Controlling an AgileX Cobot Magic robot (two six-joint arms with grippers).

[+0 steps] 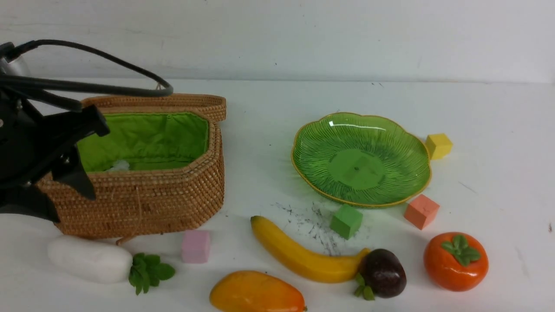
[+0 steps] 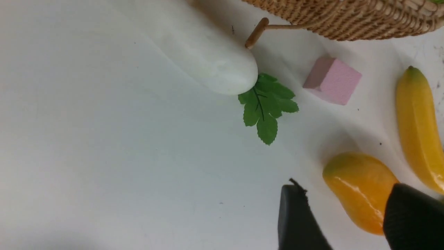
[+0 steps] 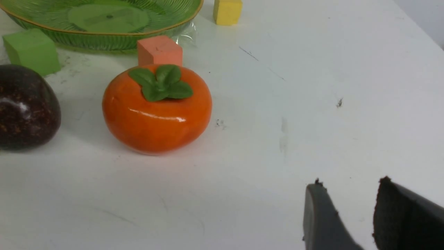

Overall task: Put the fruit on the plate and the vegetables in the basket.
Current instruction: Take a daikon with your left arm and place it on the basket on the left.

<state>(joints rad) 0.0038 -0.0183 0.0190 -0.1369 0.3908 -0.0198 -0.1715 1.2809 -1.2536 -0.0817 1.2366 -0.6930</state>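
Observation:
The white radish (image 1: 89, 259) with green leaves lies in front of the wicker basket (image 1: 143, 203). Along the front of the table lie the banana (image 1: 303, 255), the mango (image 1: 256, 294), the dark purple fruit (image 1: 383, 273) and the persimmon (image 1: 455, 262). The green plate (image 1: 390, 143) holds nothing. My left gripper (image 1: 93, 160) hangs by the basket's left end, open and holding nothing. In the left wrist view the left gripper (image 2: 347, 189) has the mango (image 2: 357, 187) lying beyond its gap, and the radish (image 2: 208, 59) is farther off. My right gripper (image 3: 350, 184) is open over bare table, apart from the persimmon (image 3: 156, 114).
Foam cubes stand about: pink (image 1: 196, 246) by the basket, green (image 1: 346, 221) and salmon (image 1: 421, 211) in front of the plate, yellow (image 1: 439, 145) at its right. A small pale piece (image 1: 118, 165) lies on the basket's green lining. A black cable (image 1: 108, 60) loops above the basket.

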